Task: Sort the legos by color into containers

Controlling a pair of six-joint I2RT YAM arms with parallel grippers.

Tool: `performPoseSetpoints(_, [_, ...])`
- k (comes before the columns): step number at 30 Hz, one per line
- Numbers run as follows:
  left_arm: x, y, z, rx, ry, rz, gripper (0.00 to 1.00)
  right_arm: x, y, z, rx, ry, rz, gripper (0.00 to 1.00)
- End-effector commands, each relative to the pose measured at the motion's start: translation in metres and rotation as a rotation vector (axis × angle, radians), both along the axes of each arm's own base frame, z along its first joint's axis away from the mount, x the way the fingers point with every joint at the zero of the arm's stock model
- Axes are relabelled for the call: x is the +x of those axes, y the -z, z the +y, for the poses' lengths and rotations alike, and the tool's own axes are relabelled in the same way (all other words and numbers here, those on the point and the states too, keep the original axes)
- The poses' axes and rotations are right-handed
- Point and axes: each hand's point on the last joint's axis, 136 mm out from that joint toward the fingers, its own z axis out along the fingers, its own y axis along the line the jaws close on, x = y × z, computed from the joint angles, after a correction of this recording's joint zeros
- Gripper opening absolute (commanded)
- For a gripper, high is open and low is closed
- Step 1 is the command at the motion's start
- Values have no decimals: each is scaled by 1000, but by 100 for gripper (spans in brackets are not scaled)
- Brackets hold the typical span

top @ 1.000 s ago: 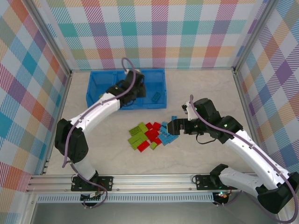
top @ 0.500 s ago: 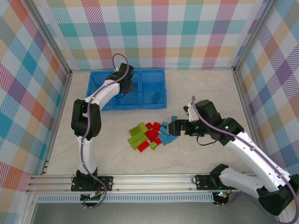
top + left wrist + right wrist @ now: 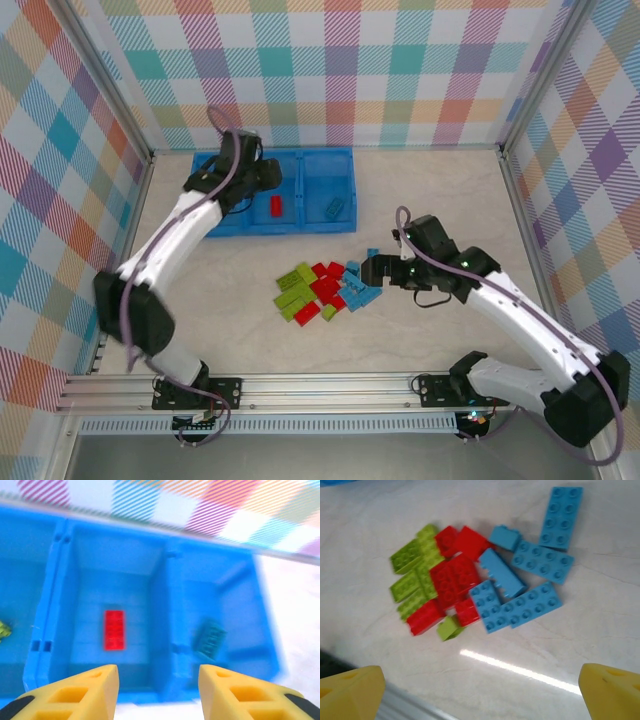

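Sorting had barely begun.
Left claw [image 3: 159, 690] hung spread, empty, above the bright blue three-compartment plastic tray [image 3: 170, 605] with a red studded brick [image 3: 114, 630] in its middle compartment; right claw [image 3: 480, 687] gaped over the mixed-colour brick pile [image 3: 480, 587] before the tray.

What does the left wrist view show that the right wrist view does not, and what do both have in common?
Left wrist view: the blue tray, with a red brick lying flat in its middle compartment and a darker bluish brick in the right one.
Right wrist view: loose green bricks, red bricks and light blue bricks heaped on the pale table.
Shared: the left gripper and the right gripper each stand open at the bottom edge, holding nothing.
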Motion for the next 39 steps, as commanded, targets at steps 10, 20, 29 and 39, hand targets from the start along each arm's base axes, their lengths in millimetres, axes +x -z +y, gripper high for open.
performPoseSetpoints(10, [-233,-36,-66,303,970,-378,65,104,88,-9,-147,184,98,82])
performPoseSetpoints(20, [-265,-1,-45,479,1084,-505,100,125,135,12,-138,166,187,60])
performPoseSetpoints(29, [-277,6,-48,465,1159,-504,100,129,118,-5,-207,212,129,23])
performPoseSetpoints(39, [-271,-12,-48,415,1073,-587,100,143,-24,77,-64,-5,-257,24])
